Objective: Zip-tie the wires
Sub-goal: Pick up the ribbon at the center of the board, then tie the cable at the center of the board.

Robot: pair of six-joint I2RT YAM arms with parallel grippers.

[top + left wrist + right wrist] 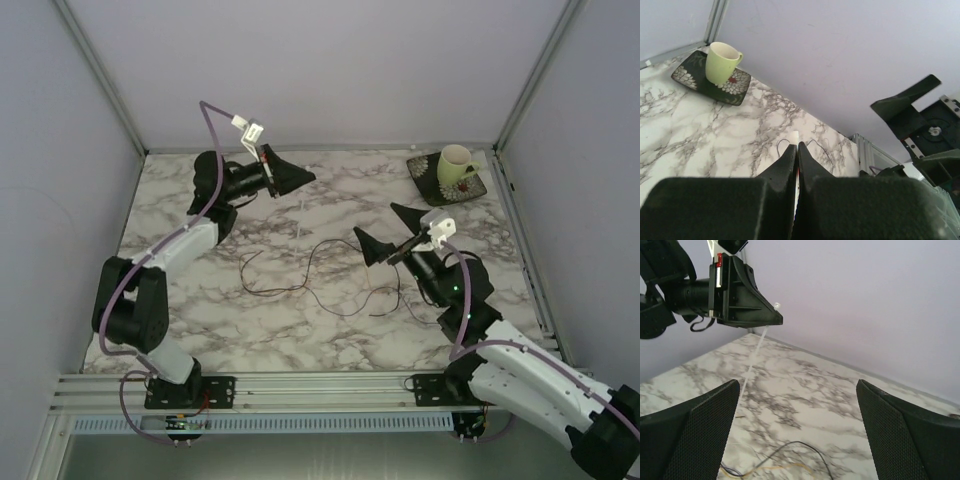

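The wires (320, 270) are thin dark strands lying in loose loops on the marble table's middle; they also show in the right wrist view (790, 452) and the left wrist view (820, 145). My left gripper (305, 180) is shut on a thin white zip tie (300, 215), raised at the back of the table; the tie hangs down from the tips (795, 136). In the right wrist view the left gripper (775, 317) holds the zip tie (752, 365) slanting toward the table. My right gripper (385, 232) is open and empty, above the wires' right part.
A pale green mug (455, 165) stands on a dark flowered plate (470, 188) at the back right corner. Grey walls enclose the table on three sides. A metal rail (300, 385) runs along the near edge.
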